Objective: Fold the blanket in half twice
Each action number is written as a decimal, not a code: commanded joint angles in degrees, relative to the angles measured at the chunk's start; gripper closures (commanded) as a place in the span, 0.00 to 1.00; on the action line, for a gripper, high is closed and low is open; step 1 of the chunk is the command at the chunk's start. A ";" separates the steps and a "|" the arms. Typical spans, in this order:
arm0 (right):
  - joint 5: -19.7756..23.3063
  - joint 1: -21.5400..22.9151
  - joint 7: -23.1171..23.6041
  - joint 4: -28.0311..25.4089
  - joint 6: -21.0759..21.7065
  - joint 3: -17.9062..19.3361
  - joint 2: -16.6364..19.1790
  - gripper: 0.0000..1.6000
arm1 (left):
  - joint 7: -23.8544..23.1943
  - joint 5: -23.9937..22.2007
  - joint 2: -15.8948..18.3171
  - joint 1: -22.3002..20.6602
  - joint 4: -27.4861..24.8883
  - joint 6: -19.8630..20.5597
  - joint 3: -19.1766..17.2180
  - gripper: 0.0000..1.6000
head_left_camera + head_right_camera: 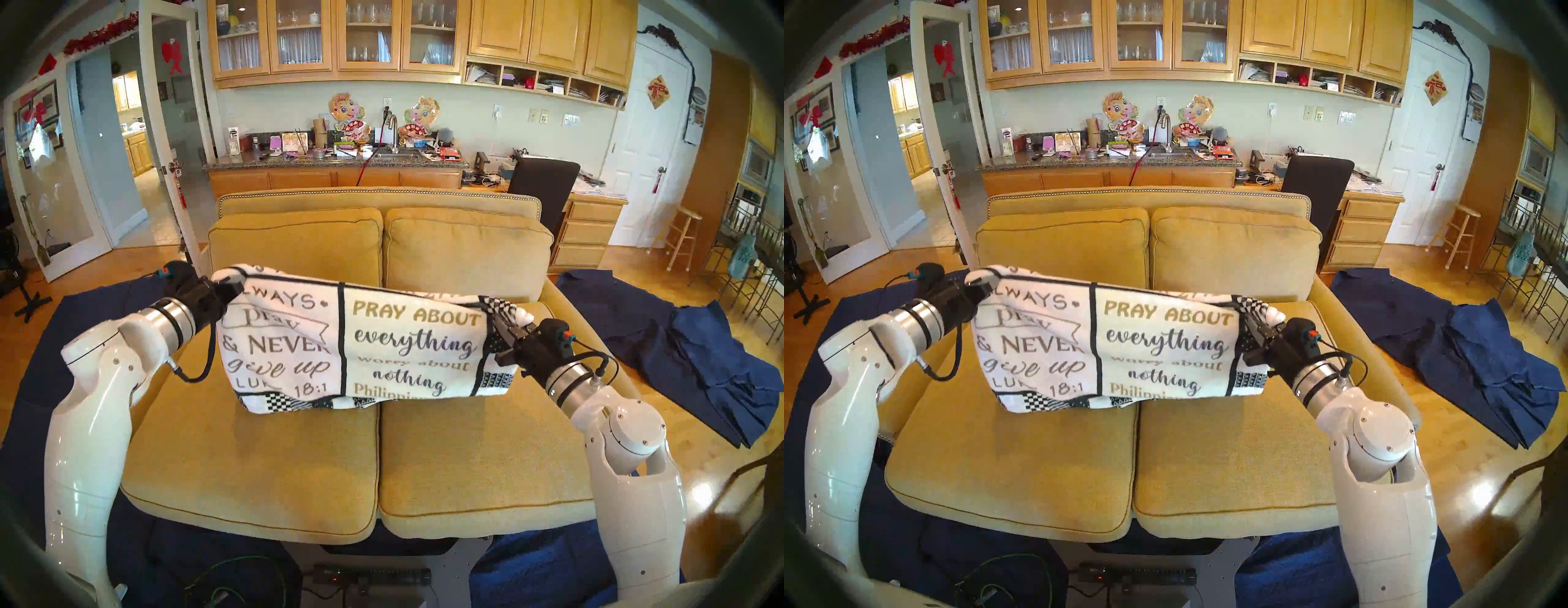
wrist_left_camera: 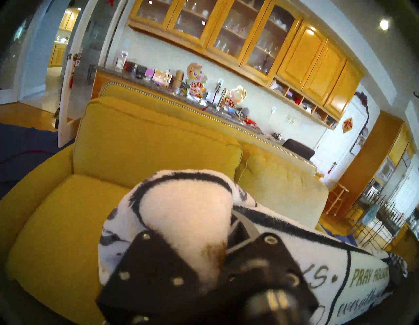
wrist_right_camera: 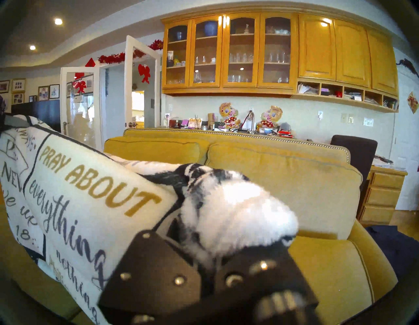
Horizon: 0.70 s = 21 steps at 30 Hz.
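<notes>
Mustard-yellow fabric 2-seat sofa (image 1: 263, 458). Above its seat cushions hangs the soft white fleece blanket (image 1: 352, 344), black-and-gold lettered, already doubled. Left gripper (image 1: 232, 288) and right gripper (image 1: 509, 335) each clamp 1 top corner. Light, limp, sags; hold at corners.

the blanket (image 1: 348, 339) reads "always", "pray", "& never give up", "luke 18:1" on the panel next to the left gripper (image 1: 231, 288), and "pray about everything, worry about nothing", "philippians" cut off, beside the right gripper (image 1: 511, 335).
</notes>
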 commanded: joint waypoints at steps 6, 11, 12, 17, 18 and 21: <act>1.66 -7.22 5.52 -5.32 3.55 2.04 2.82 1.00 | -9.04 0.30 0.81 10.74 -4.01 4.64 -8.19 1.00; 2.39 -9.47 8.12 -6.64 5.71 3.45 3.93 1.00 | -13.20 -0.27 1.43 14.98 -4.81 6.40 -12.20 1.00; 2.62 -9.83 8.68 -6.84 6.22 3.80 4.17 1.00 | -15.07 -0.45 2.03 16.70 -5.12 6.58 -13.27 1.00; 3.43 -11.75 11.73 -7.65 8.59 5.68 5.77 1.00 | -18.88 -1.50 2.79 20.23 -5.61 7.61 -16.79 1.00; 3.70 -12.12 12.41 -7.82 9.12 6.12 6.07 1.00 | -21.09 -1.50 3.14 21.57 -5.67 7.46 -17.75 1.00; 4.23 -13.04 14.04 -7.90 10.17 7.20 6.79 1.00 | -22.54 -1.94 3.61 23.25 -5.78 7.44 -18.90 1.00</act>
